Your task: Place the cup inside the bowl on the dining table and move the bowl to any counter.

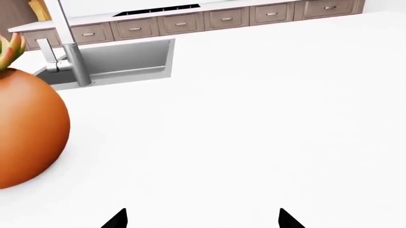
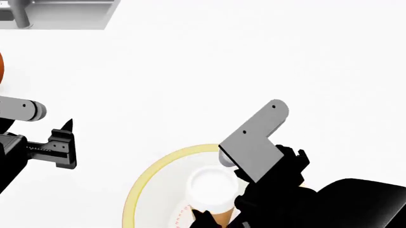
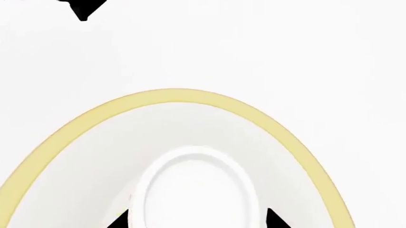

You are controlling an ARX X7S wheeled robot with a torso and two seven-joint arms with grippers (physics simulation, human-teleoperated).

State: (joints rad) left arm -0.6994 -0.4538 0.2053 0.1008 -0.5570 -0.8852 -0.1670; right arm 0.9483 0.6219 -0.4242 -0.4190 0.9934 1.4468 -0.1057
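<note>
bowl (image 2: 149,180): near half cut by the head view's edge
cup (image 2: 212,190): base hidden
fruit (image 1: 25,128): cropped

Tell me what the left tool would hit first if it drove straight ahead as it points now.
Probably nothing soon: the left tool points across bare table. The orange fruit sits off to the side, and the sink lies farther on, also off-line. Depth is hard to judge.

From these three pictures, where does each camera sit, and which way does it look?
Head view: high, looking down on the dining table, both arms, the bowl.
Left wrist view: low by the left gripper, facing the sink and orange fruit.
Right wrist view: above the bowl, right gripper around the cup.
Shared: bowl and cup, head and right wrist.
</note>
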